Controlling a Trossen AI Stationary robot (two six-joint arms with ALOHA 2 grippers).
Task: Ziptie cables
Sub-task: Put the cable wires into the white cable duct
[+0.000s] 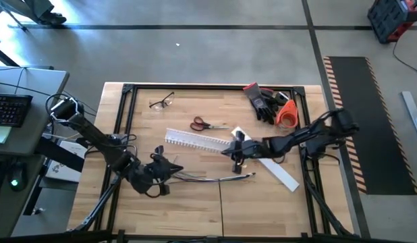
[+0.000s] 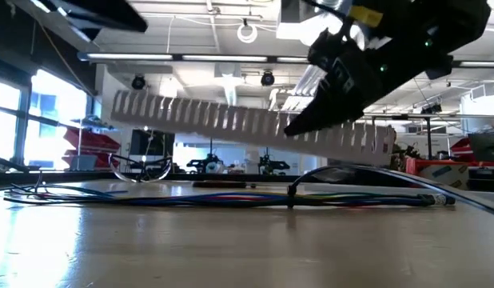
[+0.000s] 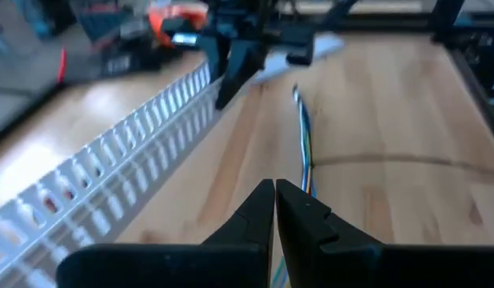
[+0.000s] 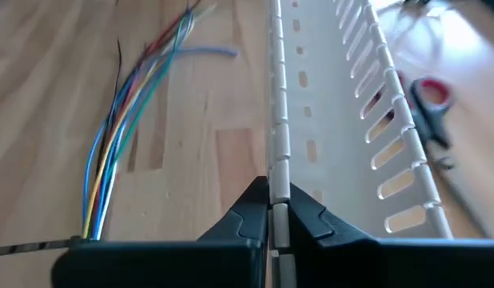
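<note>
Wooden table (image 1: 195, 209) with a black frame along its edges. White slotted plastic duct (image 1: 195, 140) lying across the middle of the table, one end lifted clear of the surface. Flat white cover strip (image 1: 279, 174) to the duct's right, set at an angle. Red-handled scissors (image 1: 203, 124) just beyond the duct. Clear safety glasses (image 1: 162, 102) far left. Black gloves (image 1: 261, 101) and an orange item (image 1: 287, 113) at the far right corner.

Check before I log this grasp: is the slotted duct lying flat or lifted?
Lifted: the right gripper, shut on the duct, holds it above the table.
</note>
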